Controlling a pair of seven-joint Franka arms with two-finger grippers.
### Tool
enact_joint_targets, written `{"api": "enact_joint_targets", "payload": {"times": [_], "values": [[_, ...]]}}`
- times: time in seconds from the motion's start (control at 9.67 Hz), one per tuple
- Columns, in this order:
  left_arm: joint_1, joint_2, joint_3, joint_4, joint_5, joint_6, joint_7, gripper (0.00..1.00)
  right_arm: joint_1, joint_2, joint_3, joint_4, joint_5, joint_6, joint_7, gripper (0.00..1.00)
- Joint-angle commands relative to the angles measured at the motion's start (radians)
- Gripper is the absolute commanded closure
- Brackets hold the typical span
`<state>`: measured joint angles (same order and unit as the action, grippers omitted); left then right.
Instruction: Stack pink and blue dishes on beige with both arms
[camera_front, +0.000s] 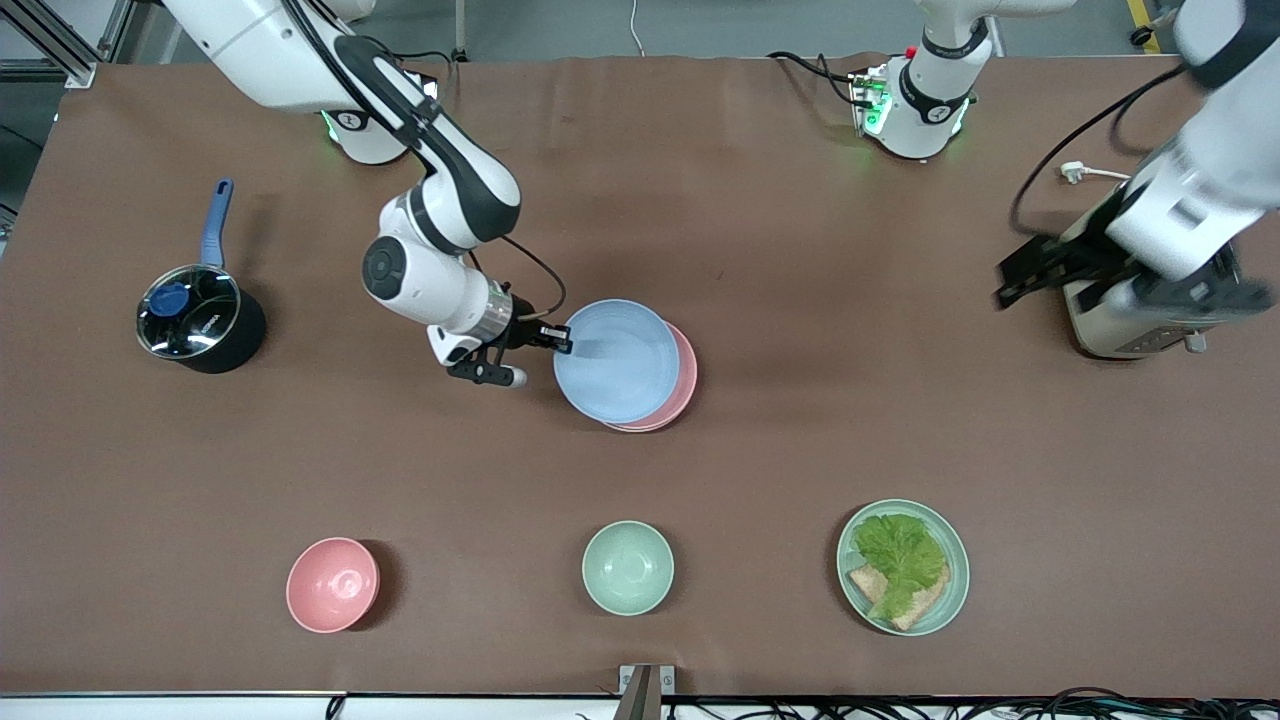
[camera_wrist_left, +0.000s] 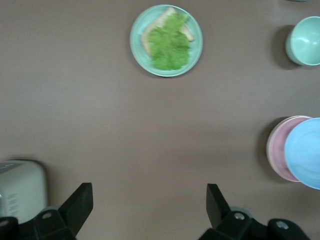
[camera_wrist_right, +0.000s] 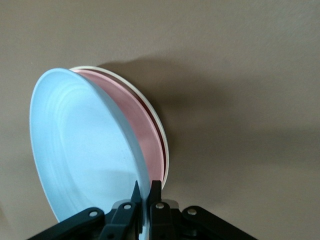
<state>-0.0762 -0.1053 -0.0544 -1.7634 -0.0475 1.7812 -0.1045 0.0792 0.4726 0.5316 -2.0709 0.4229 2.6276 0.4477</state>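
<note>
The pale blue plate (camera_front: 620, 360) is pinched at its rim by my right gripper (camera_front: 560, 340), shut on the edge toward the right arm's end. It is tilted over the pale pink plate (camera_front: 686, 385), covering most of it. In the right wrist view the fingers (camera_wrist_right: 156, 190) clamp the blue plate (camera_wrist_right: 85, 150), and the pink plate (camera_wrist_right: 145, 135) lies on the beige plate (camera_wrist_right: 166, 150), of which only a cream rim shows. My left gripper (camera_front: 1030, 270) hangs open and holds nothing over the table beside the toaster; the left wrist view shows its jaws spread wide (camera_wrist_left: 150, 192).
A beige toaster (camera_front: 1130, 320) stands under the left arm. A black pot with a blue handle (camera_front: 195, 320) sits at the right arm's end. Nearer the front camera are a pink bowl (camera_front: 333, 585), a mint bowl (camera_front: 627, 567) and a mint plate (camera_front: 955, 560) with lettuce and bread.
</note>
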Motion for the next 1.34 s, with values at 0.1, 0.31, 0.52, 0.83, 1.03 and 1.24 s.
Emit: {"api": "enact_joint_targets", "payload": {"times": [0.1,0.31,0.52,0.83,1.03,1.24], "values": [[0.009,-0.048,-0.012,-0.024,0.052,-0.032,0.002,0.00,0.010,0.026,0.025,-0.002,-0.007,0.066,0.019,0.95],[0.010,0.056,-0.012,0.184,0.048,-0.208,0.002,0.00,0.014,0.035,0.027,-0.002,-0.007,0.081,0.019,0.95],[0.009,0.099,-0.010,0.278,0.008,-0.276,0.003,0.00,0.022,0.052,0.027,-0.002,-0.007,0.106,0.016,0.93],[0.021,0.070,-0.012,0.251,0.012,-0.279,-0.012,0.00,0.017,0.052,0.027,0.000,-0.007,0.095,0.006,0.21],[0.032,0.059,-0.025,0.234,0.012,-0.273,-0.011,0.00,-0.015,-0.029,0.024,-0.002,-0.016,0.077,0.000,0.00],[0.033,0.061,-0.024,0.234,0.000,-0.273,0.005,0.00,-0.100,-0.176,0.004,0.006,-0.026,-0.141,0.003,0.00]]}}
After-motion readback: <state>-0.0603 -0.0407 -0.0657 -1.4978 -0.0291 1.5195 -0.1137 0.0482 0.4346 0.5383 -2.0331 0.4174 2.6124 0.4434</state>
